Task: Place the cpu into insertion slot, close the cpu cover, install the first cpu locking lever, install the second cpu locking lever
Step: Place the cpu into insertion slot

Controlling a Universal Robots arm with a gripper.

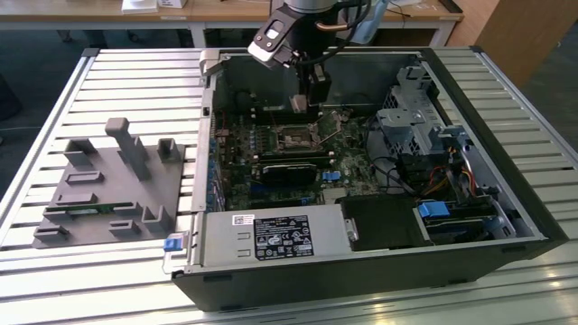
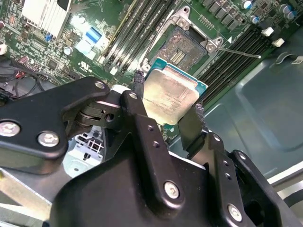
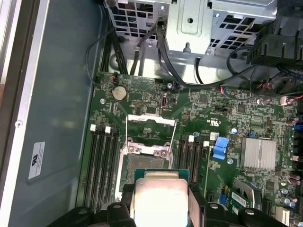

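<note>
My gripper [image 1: 307, 101] hangs inside the open computer case [image 1: 505, 183], shut on the cpu [image 1: 297, 103]. In both wrist views the cpu [image 2: 170, 94] [image 3: 161, 198] is a silver-topped square chip with a green edge, clamped by its sides between the black fingers [image 2: 137, 90]. It hovers a little above and just beside the insertion slot [image 2: 187, 45] [image 3: 142, 156] [image 1: 296, 140], whose dark centre lies bare. The cpu cover [image 3: 150, 126] stands swung open to the right of the slot in the exterior view. A thin metal lever [image 2: 236, 51] sticks out beside the socket.
Long black memory slots [image 3: 102, 161] flank the socket on both sides. A finned heat sink [image 3: 258, 153] and a blue connector [image 3: 220, 147] sit nearby. Cables and a metal drive cage [image 1: 407, 122] fill the exterior view's right. A grey fixture tray [image 1: 108, 183] lies outside the case.
</note>
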